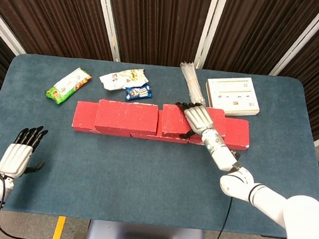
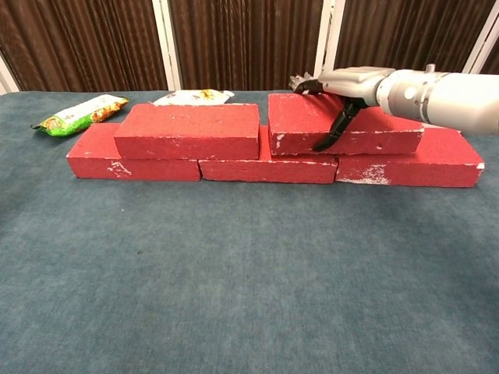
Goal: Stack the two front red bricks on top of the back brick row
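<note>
A row of red bricks (image 1: 84, 117) (image 2: 265, 170) lies across the table's middle. One red brick (image 1: 127, 116) (image 2: 187, 131) is stacked on the row's left part. A second red brick (image 1: 173, 120) (image 2: 300, 132) is held just above the row to its right, and my right hand (image 1: 199, 119) (image 2: 343, 82) grips it from above, fingers over the far edge and thumb on the front face. Low at the near left edge, my left hand (image 1: 17, 154) is open, palm down, holding nothing; only the head view shows it.
Behind the bricks lie a green snack packet (image 1: 68, 86) (image 2: 76, 114), a white and blue wrapper (image 1: 126, 82) (image 2: 193, 97), a bundle of clear straws (image 1: 192, 84) and a white box (image 1: 233, 95). The blue table (image 1: 143, 174) stretches bare in front of the row.
</note>
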Robot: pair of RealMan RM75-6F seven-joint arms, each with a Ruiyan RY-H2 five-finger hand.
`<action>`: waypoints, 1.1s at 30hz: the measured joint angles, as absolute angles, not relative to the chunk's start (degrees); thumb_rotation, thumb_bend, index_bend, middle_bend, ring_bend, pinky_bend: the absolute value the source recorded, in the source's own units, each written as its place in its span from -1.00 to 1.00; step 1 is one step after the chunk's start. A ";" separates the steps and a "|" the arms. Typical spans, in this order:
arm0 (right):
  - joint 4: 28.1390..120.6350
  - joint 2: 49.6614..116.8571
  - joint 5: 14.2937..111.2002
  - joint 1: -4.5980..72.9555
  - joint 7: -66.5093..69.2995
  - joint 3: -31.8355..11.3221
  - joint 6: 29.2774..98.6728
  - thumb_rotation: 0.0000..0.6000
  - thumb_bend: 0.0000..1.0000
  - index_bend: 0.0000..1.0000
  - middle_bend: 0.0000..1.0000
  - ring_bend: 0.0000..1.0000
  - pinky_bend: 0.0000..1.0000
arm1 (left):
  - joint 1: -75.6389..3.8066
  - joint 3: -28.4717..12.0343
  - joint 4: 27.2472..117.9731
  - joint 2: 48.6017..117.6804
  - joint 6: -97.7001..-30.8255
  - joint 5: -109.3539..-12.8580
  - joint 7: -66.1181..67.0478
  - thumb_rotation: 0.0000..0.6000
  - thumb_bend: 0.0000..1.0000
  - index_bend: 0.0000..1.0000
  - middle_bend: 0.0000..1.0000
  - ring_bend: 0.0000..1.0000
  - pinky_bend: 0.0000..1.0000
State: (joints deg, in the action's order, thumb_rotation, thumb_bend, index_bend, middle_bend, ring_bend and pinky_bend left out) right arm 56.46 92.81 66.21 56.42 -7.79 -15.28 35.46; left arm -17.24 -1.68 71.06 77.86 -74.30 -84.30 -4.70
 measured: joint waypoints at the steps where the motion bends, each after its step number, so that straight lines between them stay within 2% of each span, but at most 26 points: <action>1: 56.44 92.88 65.93 56.47 -7.83 -15.27 35.33 1.00 -0.34 0.12 0.06 -0.20 0.17 | -17.24 -1.69 71.05 77.85 -74.25 -84.30 -4.75 1.00 -0.48 -1.00 -1.00 -1.00 -0.96; 17: 57.75 93.11 60.47 57.58 -10.64 -14.94 34.35 1.00 -0.34 -0.18 -0.12 -0.36 0.08 | -17.22 -1.94 70.94 77.90 -73.90 -84.28 -4.71 1.00 -0.48 -1.00 -1.00 -1.00 -0.96; 26: 59.10 92.63 57.13 58.17 -13.16 -14.56 34.18 1.00 -0.35 -0.61 -0.38 -0.59 -0.06 | -17.17 -2.00 71.13 77.73 -73.69 -84.26 -4.96 1.00 -0.48 -1.00 -1.00 -1.00 -0.96; 33: 60.11 92.08 54.93 58.66 -14.74 -14.08 34.11 1.00 -0.45 -0.92 -0.57 -0.77 -0.20 | -17.15 -2.15 71.19 77.70 -73.51 -84.06 -5.09 1.00 -0.49 -1.00 -1.00 -1.00 -0.96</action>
